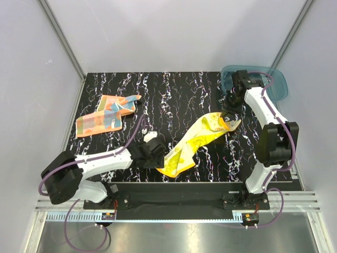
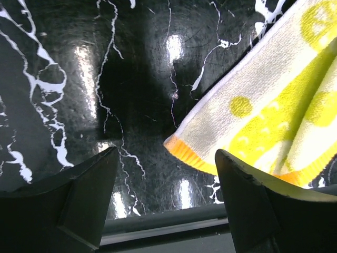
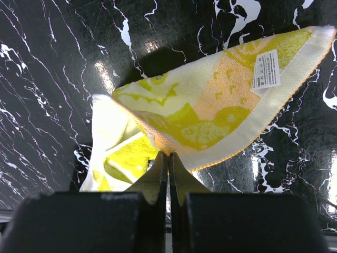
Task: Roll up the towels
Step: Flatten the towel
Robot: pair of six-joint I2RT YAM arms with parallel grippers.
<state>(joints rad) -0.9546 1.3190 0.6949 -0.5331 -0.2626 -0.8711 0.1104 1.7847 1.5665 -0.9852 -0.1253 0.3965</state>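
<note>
Black marbled table: walls stand close to its left, far and right edges, and a broad bare strip runs between the two towels. A teal bin overhangs the far-right corner. The yellow towel lies right of centre, bunched lengthwise, its long axis diagonal from near-left to far-right. The right gripper has its jaws pressed together on the far-right end, beside the label, lifting that end slightly. The left gripper stands wide apart, holding nothing, at the near-left corner. The orange towel lies flat near the left edge, long axis roughly left-to-right, well apart from both grippers.
</note>
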